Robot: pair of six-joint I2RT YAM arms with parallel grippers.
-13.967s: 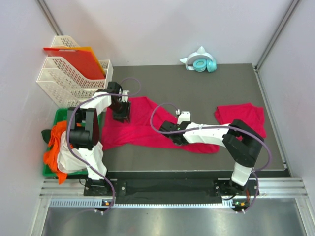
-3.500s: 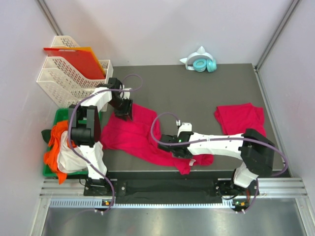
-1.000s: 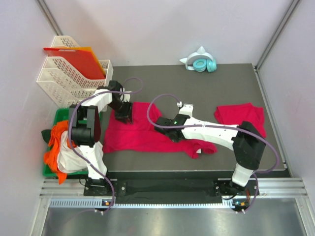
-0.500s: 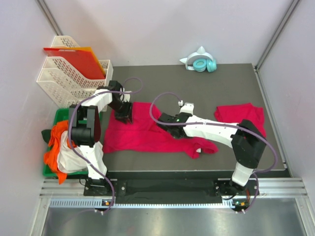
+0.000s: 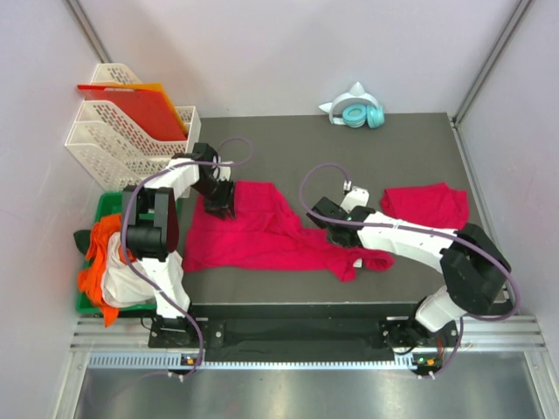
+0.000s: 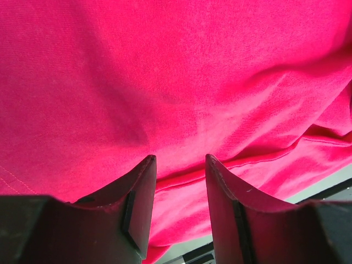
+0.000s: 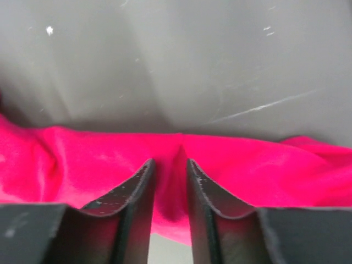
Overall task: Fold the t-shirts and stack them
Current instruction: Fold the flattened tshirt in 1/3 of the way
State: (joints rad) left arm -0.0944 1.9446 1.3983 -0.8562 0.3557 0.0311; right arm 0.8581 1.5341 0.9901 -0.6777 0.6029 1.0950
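Spread t-shirt (image 5: pixel 253 244): crimson-pink, lying rumpled on the left half of the table (image 5: pixel 288 153), with one end trailing toward the near edge in a bunched tail.
Second t-shirt (image 5: pixel 426 206): the same colour, folded flat at the right side of the table, well apart from the first.
Right gripper (image 7: pixel 169 162): low at the spread t-shirt's right edge; its fingers are still closing, with a raised pleat of the cloth between them, not yet pinched — bare table lies beyond.
Left gripper (image 6: pixel 179 159): down on the far left corner of the spread t-shirt; its fingers stand a little apart and cloth fills the gap, but I cannot tell whether it is gripped.
File trays (image 5: pixel 113 144): white, beyond the table's left far corner, holding red-orange sheets (image 5: pixel 144 105).
Green bin (image 5: pixel 103 205): left of the table, with orange and white cloth in it.
Headphones (image 5: pixel 356 113): teal, at the far edge.
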